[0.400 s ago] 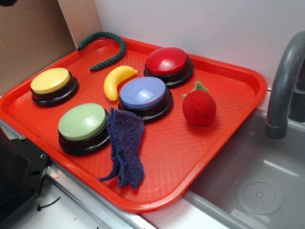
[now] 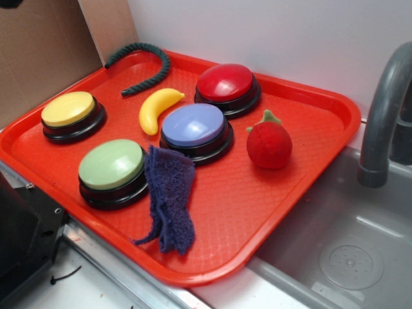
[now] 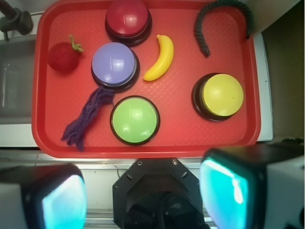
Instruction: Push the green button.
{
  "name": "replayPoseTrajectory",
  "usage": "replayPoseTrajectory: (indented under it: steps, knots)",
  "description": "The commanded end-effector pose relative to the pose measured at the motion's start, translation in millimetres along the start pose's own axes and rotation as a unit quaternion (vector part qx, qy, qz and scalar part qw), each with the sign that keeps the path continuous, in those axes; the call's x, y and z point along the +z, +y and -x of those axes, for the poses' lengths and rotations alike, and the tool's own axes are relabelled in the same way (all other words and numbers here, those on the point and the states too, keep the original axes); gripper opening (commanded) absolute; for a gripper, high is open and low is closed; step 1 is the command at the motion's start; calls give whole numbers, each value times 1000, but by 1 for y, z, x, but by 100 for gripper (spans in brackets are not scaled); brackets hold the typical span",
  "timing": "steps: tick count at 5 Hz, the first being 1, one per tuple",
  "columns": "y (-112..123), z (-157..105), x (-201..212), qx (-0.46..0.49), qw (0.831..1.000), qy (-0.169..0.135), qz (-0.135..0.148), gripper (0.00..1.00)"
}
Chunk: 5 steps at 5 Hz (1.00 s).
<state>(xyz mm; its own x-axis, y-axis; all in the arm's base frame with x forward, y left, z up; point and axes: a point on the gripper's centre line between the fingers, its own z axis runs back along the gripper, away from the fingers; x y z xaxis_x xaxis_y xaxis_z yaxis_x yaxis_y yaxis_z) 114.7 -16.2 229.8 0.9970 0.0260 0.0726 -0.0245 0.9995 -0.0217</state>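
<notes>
Four buttons on tray; gripper (image 3: pixel 143 198) high, jaws apart, empty. Descend centrally onto green button (image 2: pixel 111 164) (purple cloth (image 2: pixel 168 196) touches its right).

You see a white wall (image 2: pixel 257 38) at the back. A brown cardboard sheet (image 2: pixel 38 58) leans on the left, and its pale edge meets the wall. A big red tray (image 2: pixel 257 206) lies on a white counter (image 2: pixel 96 290). To your right there is a grey sink (image 2: pixel 335 251) with a round drain (image 2: pixel 351 264) in its floor. A grey tap (image 2: pixel 386 116) curves up beside it. The light is bright and even, with soft shadows on the tray.
</notes>
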Motion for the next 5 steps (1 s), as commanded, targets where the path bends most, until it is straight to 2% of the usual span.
replayPoseTrajectory:
  steps: [1,2,3,4,5]
  knots:
    - [-16,-43,-65,-84,996,-11,-7,100]
    - [-17,-41,-96,-107,994,-10,-16,100]
    - [-15,-32,-116,-107,994,-19,1,100]
    - [-11,-26,-142,-102,994,-9,24,100]
    - [-15,-30,-158,-117,993,5,21,100]
